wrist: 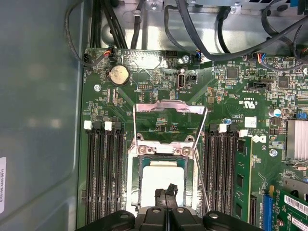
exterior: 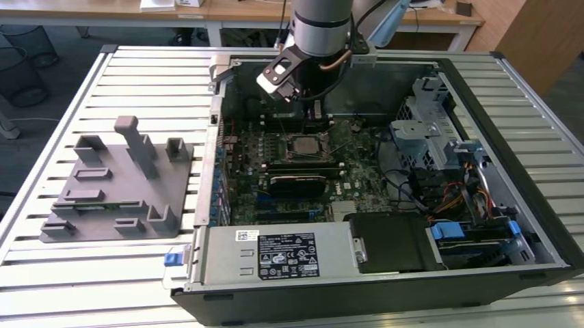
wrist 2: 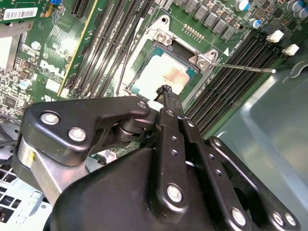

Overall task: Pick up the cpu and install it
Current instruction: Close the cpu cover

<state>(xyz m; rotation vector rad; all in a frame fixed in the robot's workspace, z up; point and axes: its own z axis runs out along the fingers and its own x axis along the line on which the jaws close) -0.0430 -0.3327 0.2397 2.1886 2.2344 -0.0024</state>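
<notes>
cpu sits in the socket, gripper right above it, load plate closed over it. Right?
Not quite. The load plate is open, swung up clear of the cpu, as the first wrist view shows. The rest holds: the cpu sits in the socket with the gripper right above it.

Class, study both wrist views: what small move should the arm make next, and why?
Probably lift the gripper straight up. The cpu already lies flat inside the socket, the shut fingers hang over it, and the hinged frame stands open, needing room to close.
</notes>
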